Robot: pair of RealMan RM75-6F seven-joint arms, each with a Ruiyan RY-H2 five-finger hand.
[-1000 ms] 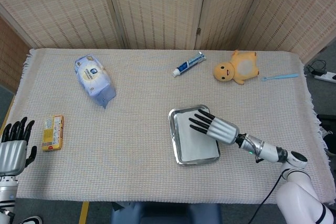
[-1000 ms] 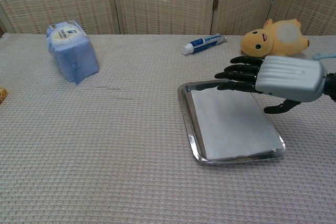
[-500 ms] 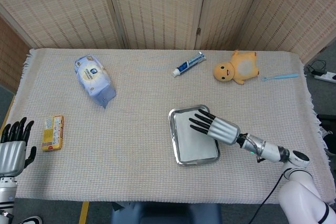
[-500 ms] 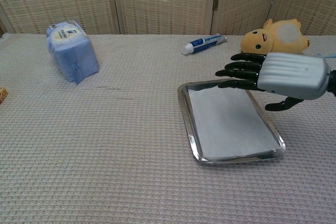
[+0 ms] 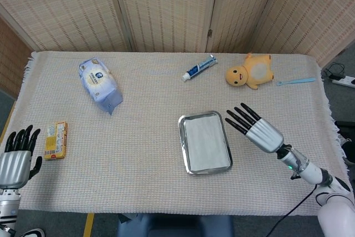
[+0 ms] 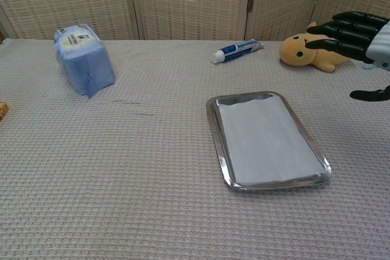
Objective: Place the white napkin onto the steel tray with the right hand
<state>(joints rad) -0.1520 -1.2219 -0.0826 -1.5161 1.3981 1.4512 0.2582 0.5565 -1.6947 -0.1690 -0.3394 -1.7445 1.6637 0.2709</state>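
The white napkin (image 5: 206, 141) lies flat inside the steel tray (image 5: 184, 148), long axis running away from the robot. The right hand (image 5: 258, 130), fingers spread and empty, hovers just right of the tray.

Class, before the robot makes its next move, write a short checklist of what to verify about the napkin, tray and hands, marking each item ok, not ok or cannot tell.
1. White napkin lies inside the steel tray: ok.
2. Napkin flat, nothing hanging over the rim: ok.
3. Right hand holds nothing, fingers apart: ok.
4. Right hand off to the side of the tray, touching neither tray nor napkin: ok.
5. Left hand empty at the table's near left edge: ok.
6. Yellow plush toy not touched by the right hand's fingers: cannot tell in the chest view; apart in the head view.
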